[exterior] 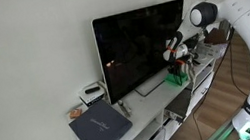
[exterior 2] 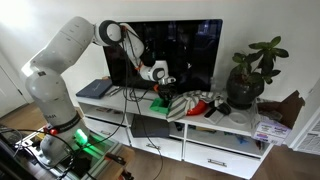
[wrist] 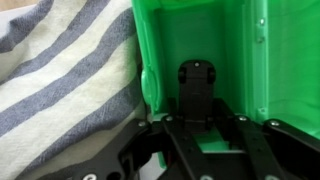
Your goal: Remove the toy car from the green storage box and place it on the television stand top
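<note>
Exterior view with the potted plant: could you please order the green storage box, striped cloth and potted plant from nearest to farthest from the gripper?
1. Small bright green plastic storage box, right beneath the gripper.
2. Grey-and-white striped cloth, beside the box.
3. Leafy dark-potted plant, well beyond the cloth.

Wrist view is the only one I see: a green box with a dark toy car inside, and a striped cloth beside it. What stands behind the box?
Observer: A black television stands just behind the green box, both on a long white stand.
Operator: Is there something beyond the cloth?
Observer: Yes, a potted plant stands past the striped cloth, toward that end of the stand.
Operator: And at the other end of the stand?
Observer: A dark flat book lies there, beside the television.
</note>
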Controlling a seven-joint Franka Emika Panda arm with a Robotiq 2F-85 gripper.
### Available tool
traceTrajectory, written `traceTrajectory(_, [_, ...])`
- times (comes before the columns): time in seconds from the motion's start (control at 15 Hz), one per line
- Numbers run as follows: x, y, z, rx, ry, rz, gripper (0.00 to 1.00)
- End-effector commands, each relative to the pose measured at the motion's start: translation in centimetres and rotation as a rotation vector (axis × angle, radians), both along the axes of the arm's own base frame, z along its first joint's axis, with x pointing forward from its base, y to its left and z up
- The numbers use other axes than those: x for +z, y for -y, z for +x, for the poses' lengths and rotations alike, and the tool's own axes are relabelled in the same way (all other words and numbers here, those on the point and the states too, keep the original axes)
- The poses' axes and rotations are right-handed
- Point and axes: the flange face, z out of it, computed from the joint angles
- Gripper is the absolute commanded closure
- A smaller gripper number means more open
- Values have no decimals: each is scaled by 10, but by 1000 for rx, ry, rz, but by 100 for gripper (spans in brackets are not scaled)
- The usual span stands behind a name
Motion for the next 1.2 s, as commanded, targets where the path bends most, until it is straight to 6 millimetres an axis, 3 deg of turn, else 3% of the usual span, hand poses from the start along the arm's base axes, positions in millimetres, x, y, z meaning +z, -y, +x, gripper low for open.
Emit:
traceTrajectory(0.0, [-17, -5, 5, 9, -28, -19, 57])
traceTrajectory(0.13, [-19, -7, 6, 15, -35, -21, 62])
traceTrajectory(0.2, [-19, -8, 6, 18, -41, -21, 70])
traceTrajectory(0.27, [-19, -10, 6, 19, -45, -19, 87])
traceTrajectory(0.33, [-19, -10, 7, 20, -49, -19, 90])
traceTrajectory(0.67, [-11, -7, 5, 18, -48, -13, 90])
traceTrajectory(1.13, [9, -2, -12, 6, -58, 11, 90])
